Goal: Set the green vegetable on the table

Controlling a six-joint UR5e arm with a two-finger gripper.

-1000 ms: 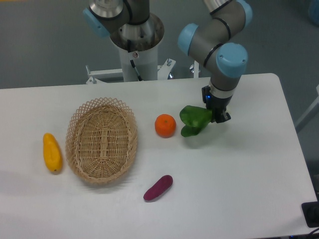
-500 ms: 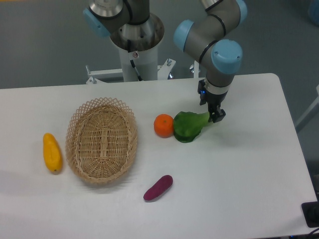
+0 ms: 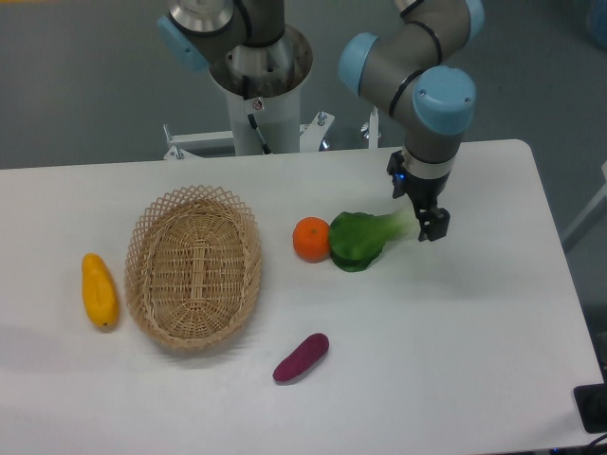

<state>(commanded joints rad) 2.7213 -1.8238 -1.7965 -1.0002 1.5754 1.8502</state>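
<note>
- Green and glossy, the green vegetable (image 3: 358, 241) lies on its side on the table (image 3: 474, 322), right of the frame's centre; its dark, rounded leaf end points lower left and the paler green-white stalk runs up and right.
- Its leaf end touches, or sits just beside, the orange (image 3: 313, 239) on its left.
- The stalk tip ends just beside the gripper (image 3: 426, 216), which hangs at the vegetable's right end; whether they touch cannot be told.
- The jaws look released, with nothing clamped between the dark fingers, though the gap itself is hard to make out from this angle.
- No brand, label or readable writing shows on the vegetable, the arm or the tabletop; a small blue light glows on the wrist above the gripper.
- An oval wicker basket (image 3: 194, 267) sits left of centre, a yellow piece (image 3: 99, 290) at its left near the frame's left edge.
- A small purple piece (image 3: 302, 357) lies below the orange, well apart from it.
</note>
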